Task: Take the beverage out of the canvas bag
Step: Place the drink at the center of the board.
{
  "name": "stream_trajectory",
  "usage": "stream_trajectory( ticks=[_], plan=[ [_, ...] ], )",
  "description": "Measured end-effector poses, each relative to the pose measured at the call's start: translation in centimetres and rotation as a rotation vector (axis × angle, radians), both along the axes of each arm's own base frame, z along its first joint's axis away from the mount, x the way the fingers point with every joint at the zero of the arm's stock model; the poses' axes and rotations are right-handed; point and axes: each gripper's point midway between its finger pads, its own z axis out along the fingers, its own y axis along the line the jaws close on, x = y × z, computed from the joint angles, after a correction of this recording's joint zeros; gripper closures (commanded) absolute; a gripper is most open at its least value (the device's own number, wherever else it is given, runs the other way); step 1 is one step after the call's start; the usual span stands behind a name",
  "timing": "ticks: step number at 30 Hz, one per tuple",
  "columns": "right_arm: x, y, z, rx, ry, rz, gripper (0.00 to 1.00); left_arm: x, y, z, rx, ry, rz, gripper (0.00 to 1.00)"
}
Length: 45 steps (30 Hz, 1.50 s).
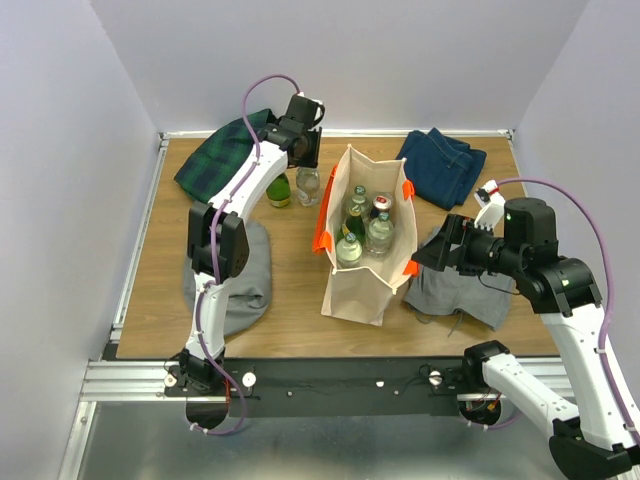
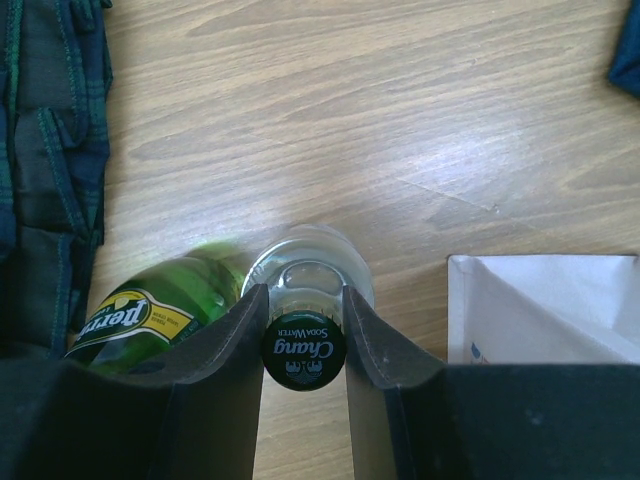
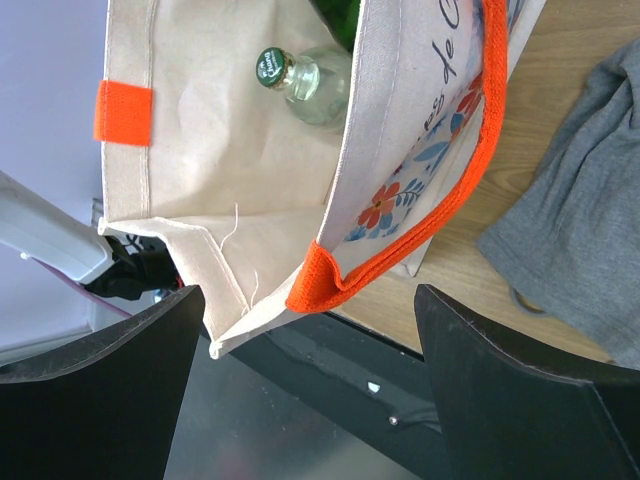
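Clear Chang bottle (image 2: 303, 352): seen end-on from the cap in the left wrist view; only its lower side shows in the top external view.
Green Perrier bottle (image 2: 150, 312): one end is blurred, the other hidden behind a finger of the left hand (image 2: 302, 310).
Canvas bag (image 2: 540, 300): only one corner shows in the left wrist view, the rest cut off by the right edge; the right wrist view cuts off its top.
Bottles in the bag (image 1: 362, 225): lower bodies hidden by the walls, labels too small to read.
Plaid cloth (image 2: 45, 150): cut off at the left edge.
Grey cloth (image 3: 580, 220): runs off the right edge.
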Motion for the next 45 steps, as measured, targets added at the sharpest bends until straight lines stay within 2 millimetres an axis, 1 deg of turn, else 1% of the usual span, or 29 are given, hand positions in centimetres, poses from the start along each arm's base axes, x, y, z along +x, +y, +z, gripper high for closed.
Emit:
stream_trajectory(
  ticks=[3, 4, 7, 10, 12, 15, 16, 19, 22, 28, 32, 42, 45],
  plan=[
    [0.0, 0.0, -0.01, 0.0, 0.0, 0.0, 0.06, 0.07, 0.15, -0.02, -0.001, 0.001, 0.003, 0.99],
    [0.0, 0.0, -0.02, 0.0, 0.001, 0.0, 0.06, 0.1, 0.23, -0.02, -0.001, 0.001, 0.005, 0.95],
    [0.0, 0.01, -0.02, 0.0, 0.001, 0.0, 0.06, 0.13, 0.31, -0.05, -0.003, 0.002, 0.009, 0.91],
    [0.0, 0.01, -0.01, 0.0, 0.0, 0.0, 0.06, 0.15, 0.34, -0.04, -0.005, 0.002, 0.012, 0.81],
    [0.0, 0.01, -0.01, 0.0, 0.0, 0.0, 0.06, 0.15, 0.33, -0.04, -0.006, 0.003, 0.012, 0.81],
    [0.0, 0.01, 0.01, 0.0, 0.0, 0.0, 0.06, 0.15, 0.33, -0.04, -0.006, 0.003, 0.012, 0.67],
    [0.0, 0.01, -0.01, 0.0, 0.0, 0.0, 0.06, 0.15, 0.33, -0.04, -0.006, 0.003, 0.013, 0.64],
    [0.0, 0.01, 0.01, 0.0, 0.0, 0.0, 0.06, 0.15, 0.33, -0.04, -0.006, 0.003, 0.013, 0.63],
    [-0.01, 0.01, 0.0, 0.001, 0.0, 0.0, 0.06, 0.15, 0.33, -0.04, -0.006, 0.003, 0.012, 0.57],
    [-0.06, -0.01, 0.07, 0.002, -0.004, 0.0, 0.06, 0.14, 0.34, -0.04, -0.005, 0.003, 0.012, 0.57],
    [-0.12, -0.03, 0.15, 0.003, -0.007, 0.0, 0.06, 0.13, 0.35, -0.06, -0.005, 0.003, 0.013, 0.54],
    [-0.45, -0.12, 0.1, 0.005, -0.015, -0.001, 0.06, 0.47, 0.19, 0.24, -0.013, -0.013, 0.013, 0.53],
    [-0.45, -0.12, 0.1, 0.005, -0.015, 0.0, 0.06, 0.56, 0.16, 0.32, -0.015, -0.018, 0.013, 0.5]
  ],
)
